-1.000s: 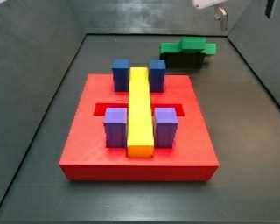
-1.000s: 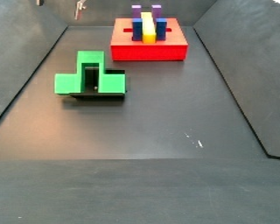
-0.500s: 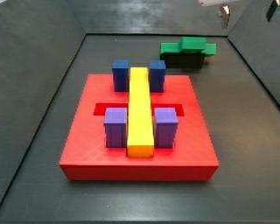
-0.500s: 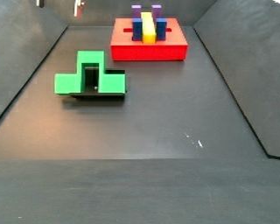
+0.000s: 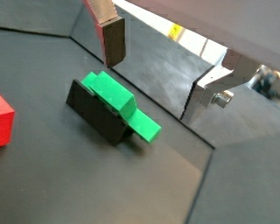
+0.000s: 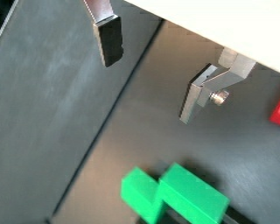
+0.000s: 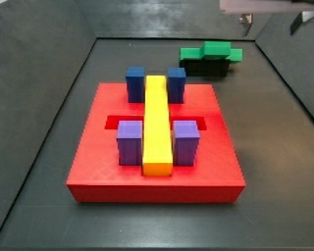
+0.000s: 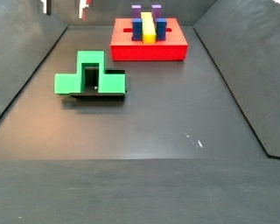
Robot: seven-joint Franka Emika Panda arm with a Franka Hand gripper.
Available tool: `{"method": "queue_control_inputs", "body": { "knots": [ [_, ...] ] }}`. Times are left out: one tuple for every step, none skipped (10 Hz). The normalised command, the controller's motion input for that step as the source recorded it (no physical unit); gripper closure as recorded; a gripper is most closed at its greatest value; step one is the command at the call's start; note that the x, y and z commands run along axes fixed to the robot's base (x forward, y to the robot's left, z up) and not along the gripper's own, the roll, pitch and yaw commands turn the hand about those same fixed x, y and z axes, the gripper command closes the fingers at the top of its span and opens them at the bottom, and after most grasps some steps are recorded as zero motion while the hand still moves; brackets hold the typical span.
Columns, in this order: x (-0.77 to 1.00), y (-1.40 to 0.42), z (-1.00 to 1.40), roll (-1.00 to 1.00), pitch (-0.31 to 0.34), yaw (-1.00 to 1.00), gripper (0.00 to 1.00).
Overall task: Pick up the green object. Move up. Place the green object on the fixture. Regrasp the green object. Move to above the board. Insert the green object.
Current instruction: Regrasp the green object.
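while the claw hangs wide and empty, one green object lies on one fixture.

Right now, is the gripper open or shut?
Open. In both wrist views the gripper has its fingers spread wide with nothing between them, above the green object resting on the fixture.

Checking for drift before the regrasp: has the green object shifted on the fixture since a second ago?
No. The green object sits unchanged on the fixture; the open gripper hangs above.
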Motion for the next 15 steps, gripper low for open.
{"method": "queue_control_inputs", "body": {
  "knots": [
    [0.37, 0.01, -0.26, 0.67, 0.217, 0.66, 0.00],
    [0.36, 0.01, -0.26, 0.69, 0.220, 0.67, 0.00],
    [0.38, 0.00, -0.22, 0.71, 0.214, 0.65, 0.00],
    [0.49, 0.00, -0.10, 0.65, 0.280, 0.50, 0.00],
    [0.46, 0.00, -0.05, 0.55, 0.314, 0.35, 0.00],
    [0.40, 0.11, -0.01, 0.57, 0.383, 0.26, 0.00],
    [0.22, 0.31, -0.03, 0.30, 0.329, 0.12, 0.00],
    [0.06, 0.48, -0.10, 0.00, 0.183, 0.04, 0.00],
    [0.00, 0.39, -0.06, 0.00, 0.103, 0.07, 0.00],
    [0.06, 0.29, -0.16, 0.00, 0.091, 0.02, 0.00],
    [0.00, 0.29, -0.13, 0.03, 0.071, 0.00, 0.00],
    [-0.10, 0.21, -0.03, 0.26, 0.000, 0.00, 0.00],
    [-0.32, 0.07, -0.01, 0.27, 0.000, 0.00, 0.00],
    [-0.41, 0.05, -0.03, 0.20, -0.003, 0.00, 0.00],
    [-0.43, 0.00, -0.05, 0.18, -0.020, 0.00, 0.00]
  ]
}}
